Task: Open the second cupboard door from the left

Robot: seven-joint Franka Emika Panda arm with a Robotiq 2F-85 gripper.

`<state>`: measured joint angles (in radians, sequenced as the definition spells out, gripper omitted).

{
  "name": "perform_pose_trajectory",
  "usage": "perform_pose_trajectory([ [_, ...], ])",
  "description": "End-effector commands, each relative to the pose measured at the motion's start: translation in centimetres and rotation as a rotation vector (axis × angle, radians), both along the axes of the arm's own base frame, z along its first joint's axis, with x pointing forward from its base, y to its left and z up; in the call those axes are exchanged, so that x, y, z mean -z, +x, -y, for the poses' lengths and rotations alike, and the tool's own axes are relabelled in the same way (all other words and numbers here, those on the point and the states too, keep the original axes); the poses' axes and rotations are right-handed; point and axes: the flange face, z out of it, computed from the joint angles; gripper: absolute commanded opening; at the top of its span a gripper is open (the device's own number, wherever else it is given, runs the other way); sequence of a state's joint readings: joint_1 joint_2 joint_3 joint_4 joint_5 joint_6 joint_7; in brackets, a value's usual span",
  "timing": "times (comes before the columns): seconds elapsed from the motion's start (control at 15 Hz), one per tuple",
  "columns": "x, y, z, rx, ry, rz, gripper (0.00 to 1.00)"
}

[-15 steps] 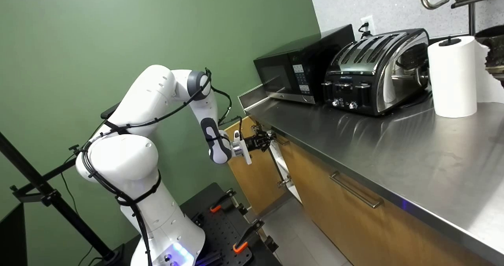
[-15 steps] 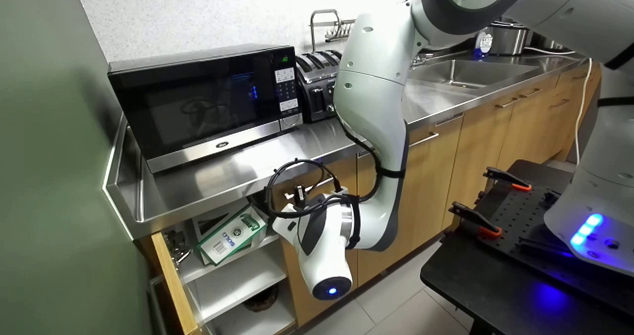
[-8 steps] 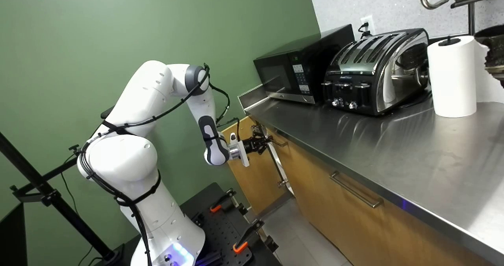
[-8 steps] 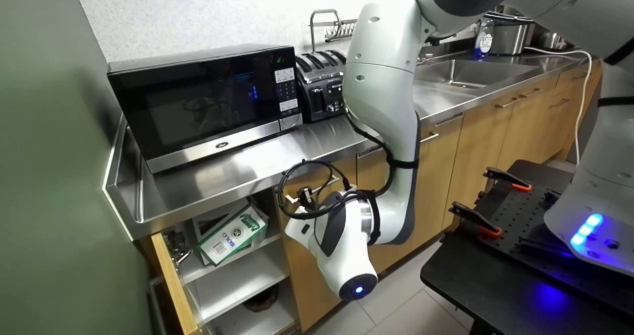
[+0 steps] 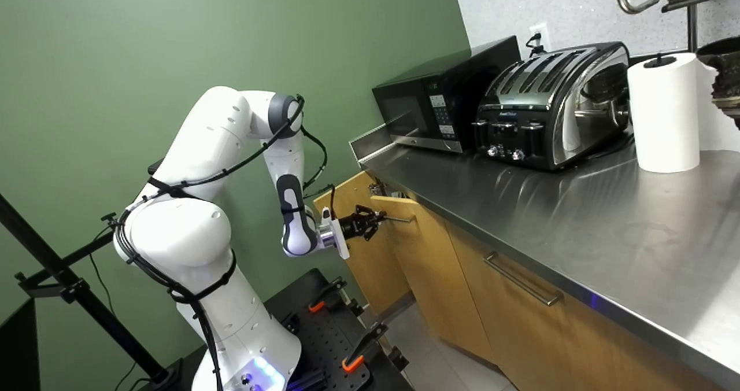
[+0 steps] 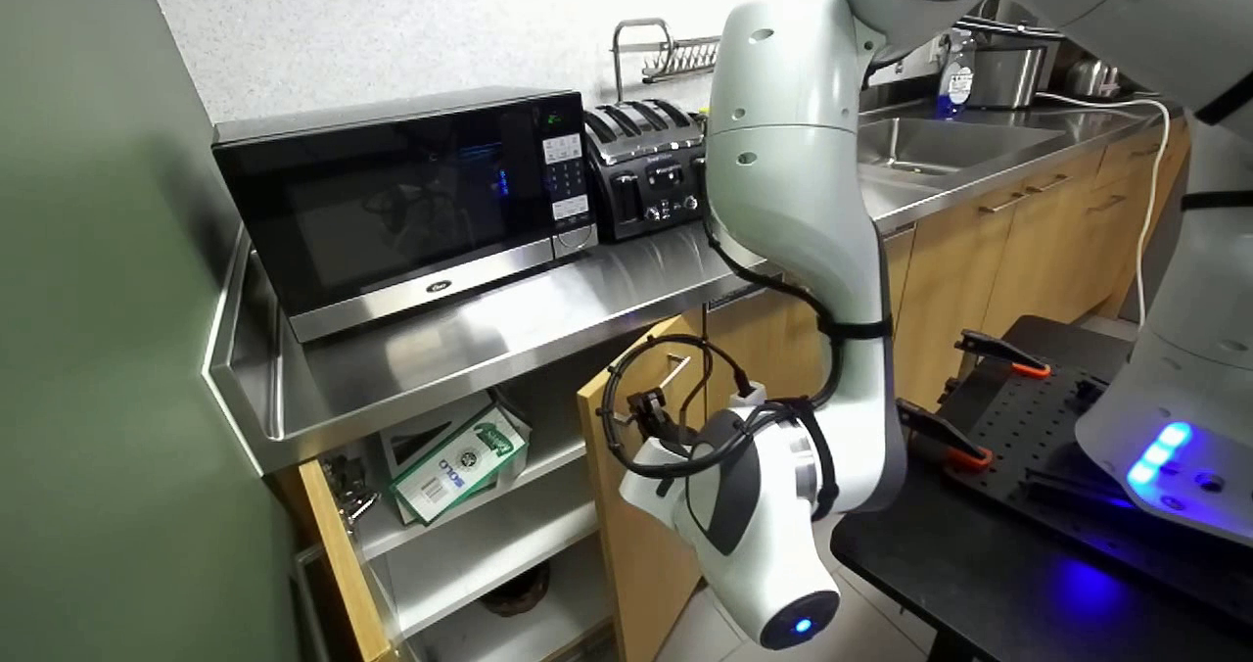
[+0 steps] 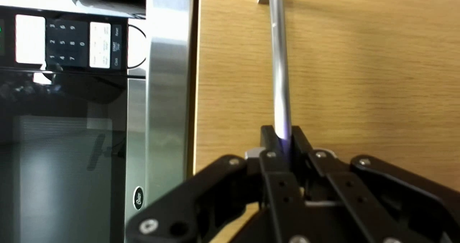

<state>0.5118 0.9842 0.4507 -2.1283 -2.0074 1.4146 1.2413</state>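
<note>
The second cupboard door is a light-brown wood panel, seen in both exterior views (image 5: 436,269) (image 6: 641,535) and filling the right part of the wrist view (image 7: 345,74). It stands partly open, its free edge swung out from the cabinet. Its slim silver bar handle (image 5: 400,219) (image 6: 675,370) (image 7: 279,56) is near the top. My gripper (image 5: 380,216) (image 7: 282,133) is shut around one end of this handle, with a finger on each side of the bar. In an exterior view the wrist hides most of the gripper. The handle's gripped end is hidden between the fingers.
The leftmost door (image 5: 370,258) (image 6: 345,569) stands open by the green wall. White shelves (image 6: 480,549) hold a Solo box (image 6: 460,463). The steel counter (image 5: 555,223) overhangs the doors and carries a microwave (image 6: 411,212) and toaster (image 5: 549,102). A black table (image 6: 940,554) with clamps supports the arm.
The second door has swung from nearly closed to partly open. My gripper, holding its handle, has moved out from the cabinet with it. More of the cabinet's inside shows.
</note>
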Motion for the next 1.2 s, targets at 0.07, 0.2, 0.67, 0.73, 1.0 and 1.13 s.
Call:
perform_pose_trajectory([
  [0.07, 0.3, -5.5, 0.4, 0.066, 0.023, -0.08, 0.39],
  [0.2, -0.3, -6.3, 0.4, 0.115, 0.036, -0.085, 0.43],
  [0.67, -4.9, -8.1, -1.6, 0.257, 0.274, -0.075, 0.97],
  [0.73, -5.9, -8.7, -2.2, 0.293, 0.315, -0.081, 1.0],
  [1.0, -9.8, -11.6, -3.6, 0.419, 0.451, -0.055, 1.0],
  [1.13, -11.9, -11.4, -3.9, 0.484, 0.528, -0.025, 1.0],
])
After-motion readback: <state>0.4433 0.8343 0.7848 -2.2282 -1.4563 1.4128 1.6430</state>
